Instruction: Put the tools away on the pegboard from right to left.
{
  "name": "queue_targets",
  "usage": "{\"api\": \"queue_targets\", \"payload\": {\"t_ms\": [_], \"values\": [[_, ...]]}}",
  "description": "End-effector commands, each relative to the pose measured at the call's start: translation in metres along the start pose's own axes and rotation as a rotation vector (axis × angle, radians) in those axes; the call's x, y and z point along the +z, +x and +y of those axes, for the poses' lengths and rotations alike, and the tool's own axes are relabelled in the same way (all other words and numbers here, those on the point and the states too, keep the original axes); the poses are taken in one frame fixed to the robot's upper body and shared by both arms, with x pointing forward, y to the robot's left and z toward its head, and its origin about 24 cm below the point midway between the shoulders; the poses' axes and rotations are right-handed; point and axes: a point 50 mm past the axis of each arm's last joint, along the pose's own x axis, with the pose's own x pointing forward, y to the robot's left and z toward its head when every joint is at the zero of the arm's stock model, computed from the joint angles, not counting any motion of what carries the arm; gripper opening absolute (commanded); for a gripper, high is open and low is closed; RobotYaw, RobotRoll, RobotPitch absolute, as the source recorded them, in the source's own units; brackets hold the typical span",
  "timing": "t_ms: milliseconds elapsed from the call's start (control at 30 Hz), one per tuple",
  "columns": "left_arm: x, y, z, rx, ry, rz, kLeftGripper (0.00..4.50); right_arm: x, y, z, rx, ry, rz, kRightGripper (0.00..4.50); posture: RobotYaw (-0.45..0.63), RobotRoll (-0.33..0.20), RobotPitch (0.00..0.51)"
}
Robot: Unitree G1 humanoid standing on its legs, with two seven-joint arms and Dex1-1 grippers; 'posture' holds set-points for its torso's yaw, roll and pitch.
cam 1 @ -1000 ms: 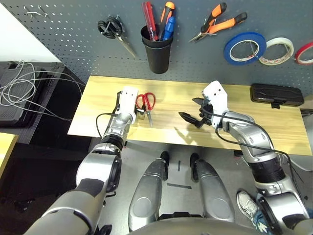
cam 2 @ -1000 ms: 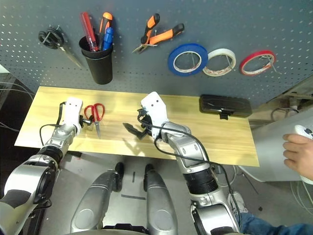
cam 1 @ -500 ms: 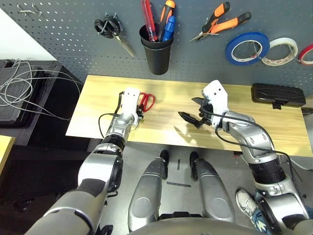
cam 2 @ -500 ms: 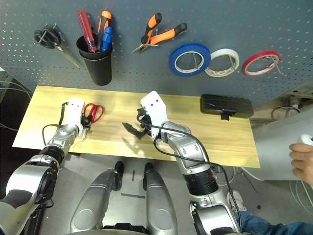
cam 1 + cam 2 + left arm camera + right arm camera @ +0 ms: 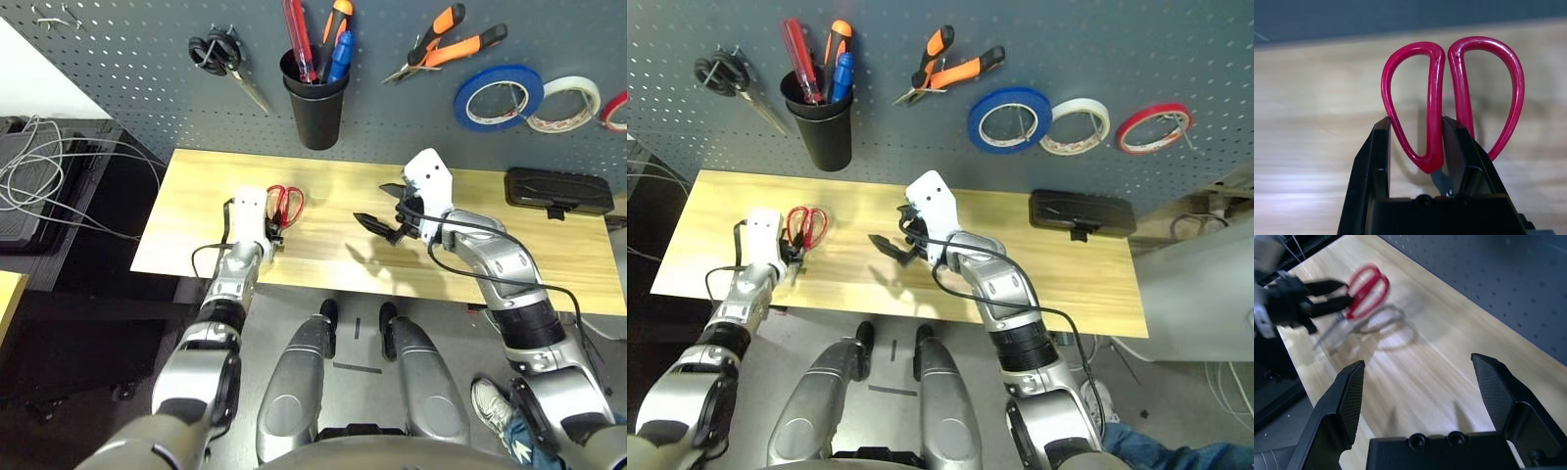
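My left gripper [image 5: 1415, 142] is shut on one handle loop of the red-handled scissors [image 5: 1491, 88], at the left of the wooden table [image 5: 323, 259]. In the right wrist view the scissors [image 5: 1369, 291] hang a little above the wood, over their own shadow. My right gripper [image 5: 384, 221] hovers open over the table's middle, holding nothing. On the pegboard [image 5: 127, 78] hang the blue tape roll [image 5: 499, 97] and the orange-and-black pliers [image 5: 446, 47]. The blue-handled screwdriver [image 5: 339, 54] stands in the black cup [image 5: 315, 106].
Black-handled scissors [image 5: 221, 57] hang at the pegboard's left. White tape [image 5: 569, 103] and red tape [image 5: 615, 110] hang at its right. A black case [image 5: 554, 188] lies at the table's back right. Grey cables [image 5: 59, 171] lie left of the table.
My left gripper has shut on the red scissors' handle and drawn them slightly back and up off the table. The right gripper has stayed open, shifting a little toward the pegboard.
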Motion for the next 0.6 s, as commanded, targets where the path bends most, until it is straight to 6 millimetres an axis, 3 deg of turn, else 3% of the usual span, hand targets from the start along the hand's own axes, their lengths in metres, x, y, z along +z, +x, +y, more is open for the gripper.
{"api": "queue_targets", "payload": {"t_ms": [33, 333, 600], "values": [[0.008, -0.018, 0.01, 0.049, 0.03, -0.063, 1.62, -0.002, 0.004, 0.005, 0.043, 0.001, -0.005, 4.5, 0.06, 0.0, 0.31], [0.031, -0.044, 0.022, 0.085, 0.107, -0.216, 1.61, 0.023, 0.011, 0.01, 0.091, -0.02, -0.169, 4.5, 0.07, 0.0, 0.297], [0.06, -0.048, 0.027, 0.087, 0.156, -0.393, 1.58, 0.035, 0.012, 0.008, 0.101, -0.034, -0.251, 4.5, 0.07, 0.0, 0.293]]}}
